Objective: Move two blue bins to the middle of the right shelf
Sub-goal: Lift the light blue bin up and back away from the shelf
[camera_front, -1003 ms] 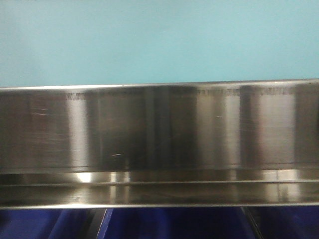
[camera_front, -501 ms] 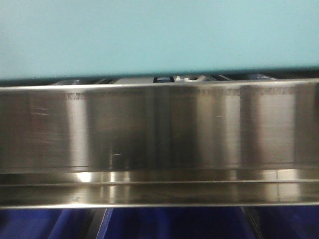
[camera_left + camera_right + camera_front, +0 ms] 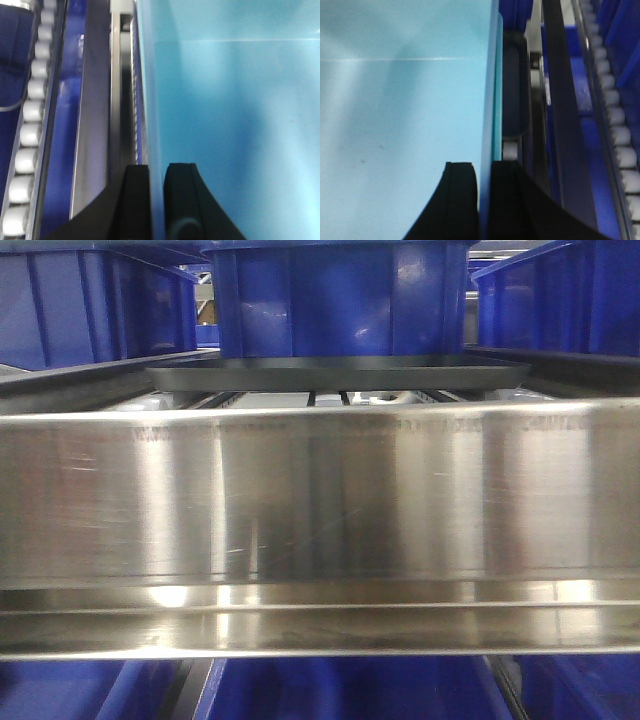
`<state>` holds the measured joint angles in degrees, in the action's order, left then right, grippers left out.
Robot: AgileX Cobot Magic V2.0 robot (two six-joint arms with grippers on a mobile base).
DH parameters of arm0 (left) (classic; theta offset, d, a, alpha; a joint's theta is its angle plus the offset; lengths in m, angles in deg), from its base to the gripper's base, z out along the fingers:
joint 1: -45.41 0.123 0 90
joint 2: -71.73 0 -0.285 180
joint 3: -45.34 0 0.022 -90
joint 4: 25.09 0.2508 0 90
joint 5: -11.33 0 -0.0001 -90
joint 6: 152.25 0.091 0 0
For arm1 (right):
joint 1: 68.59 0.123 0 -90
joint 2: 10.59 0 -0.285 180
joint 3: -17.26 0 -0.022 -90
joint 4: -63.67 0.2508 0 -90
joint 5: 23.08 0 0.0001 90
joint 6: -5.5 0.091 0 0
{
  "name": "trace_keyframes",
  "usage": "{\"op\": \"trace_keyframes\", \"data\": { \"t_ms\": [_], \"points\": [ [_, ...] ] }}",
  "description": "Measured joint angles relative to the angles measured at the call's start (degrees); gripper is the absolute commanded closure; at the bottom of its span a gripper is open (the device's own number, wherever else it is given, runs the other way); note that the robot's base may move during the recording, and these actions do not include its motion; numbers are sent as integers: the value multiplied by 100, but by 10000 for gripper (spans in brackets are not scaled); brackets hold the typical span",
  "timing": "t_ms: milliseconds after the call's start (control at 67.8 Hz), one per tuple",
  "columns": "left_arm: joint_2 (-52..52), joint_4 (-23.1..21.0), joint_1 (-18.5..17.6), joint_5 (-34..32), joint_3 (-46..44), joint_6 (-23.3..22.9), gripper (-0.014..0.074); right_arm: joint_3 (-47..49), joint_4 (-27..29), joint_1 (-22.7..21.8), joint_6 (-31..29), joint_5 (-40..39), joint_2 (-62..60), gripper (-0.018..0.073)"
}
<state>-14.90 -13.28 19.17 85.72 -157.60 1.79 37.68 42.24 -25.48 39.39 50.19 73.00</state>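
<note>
Exterior front-facing view is showing the shelf level's steel front lip [image 3: 320, 500] stretching from the left edge to the right, its brushed metal carrying vertical streaks of reflected light and fine scratches. Behind the lip, 3 dark blue bins [image 3: 330, 300] with ribbed plastic walls are standing in a row, and a flat dark tray [image 3: 330, 375] is lying under the middle 1. More dark blue plastic is showing under the lip.

Left wrist view is showing, from the left, a line of white rollers [image 3: 25, 150], then a dull steel rail [image 3: 95, 125], then the pale blue bin [image 3: 240, 125] with its smooth, plain wall filling the right side. The left end effector [image 3: 156, 170] is gripping that bin's side wall, 1 black finger on each side of it and only a narrow gap between them.

Right wrist view is showing the pale blue bin [image 3: 395, 125] on the left and white rollers [image 3: 622, 150] running down the right. The right end effector [image 3: 484, 167] is clamping the bin's other side wall in the same way, black fingers close together on either face of it.
</note>
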Motion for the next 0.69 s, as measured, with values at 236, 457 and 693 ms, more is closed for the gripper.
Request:
{"op": "trace_keyframes", "data": {
  "t_ms": [236,457,693],
  "points": [
    [0,145,0,0,-195,0,707,98,-25,29,-45,-12,-4,721],
    [0,145,0,0,-195,0,707,98,-25,29,-55,-21,-4,721],
    [0,181,0,0,-195,0,707,98,-25,29,-53,-25,-4,721]
  ]
}}
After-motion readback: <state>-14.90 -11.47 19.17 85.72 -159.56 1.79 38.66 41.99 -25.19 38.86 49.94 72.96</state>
